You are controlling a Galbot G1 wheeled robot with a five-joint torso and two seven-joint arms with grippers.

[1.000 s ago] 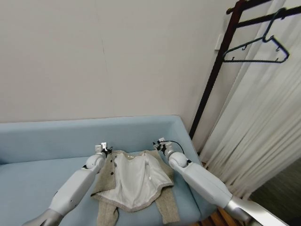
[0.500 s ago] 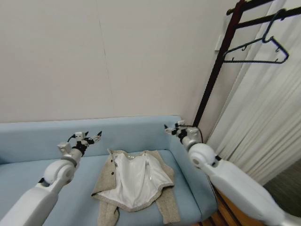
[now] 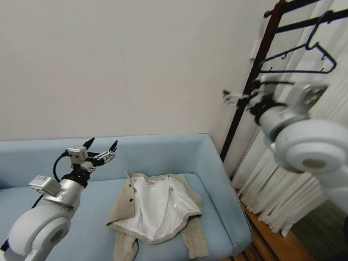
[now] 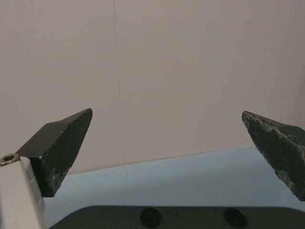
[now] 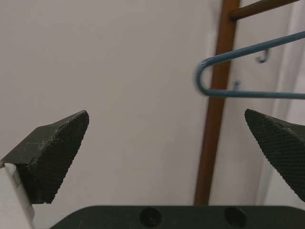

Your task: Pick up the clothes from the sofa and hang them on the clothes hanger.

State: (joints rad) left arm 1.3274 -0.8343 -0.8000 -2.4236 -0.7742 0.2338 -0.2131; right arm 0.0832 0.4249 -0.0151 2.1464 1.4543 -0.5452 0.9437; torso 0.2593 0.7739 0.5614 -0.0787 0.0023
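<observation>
A beige knit cardigan [image 3: 155,212] with a white lining lies spread open on the seat of the light blue sofa [image 3: 163,149]. My left gripper [image 3: 100,148] hangs open in the air above the seat, to the left of the cardigan, with nothing in it; the left wrist view shows its fingers wide apart [image 4: 167,114] before the wall and the sofa back. My right gripper [image 3: 238,98] is raised high on the right, beside the dark rack pole [image 3: 243,109], and stands open and empty [image 5: 167,113]. A dark blue hanger [image 3: 296,54] [image 5: 248,71] hangs from the rack just beyond it.
The rack's brown upright [image 5: 214,119] stands at the sofa's right end. A white curtain [image 3: 304,163] falls behind it on the right. A plain wall [image 3: 136,65] backs the sofa. Wooden floor [image 3: 272,244] shows at the lower right.
Both grippers have lifted off the cardigan's collar. The left one moved up and to the left; the right one swung high to the right, up to the rack. The cardigan stayed put.
</observation>
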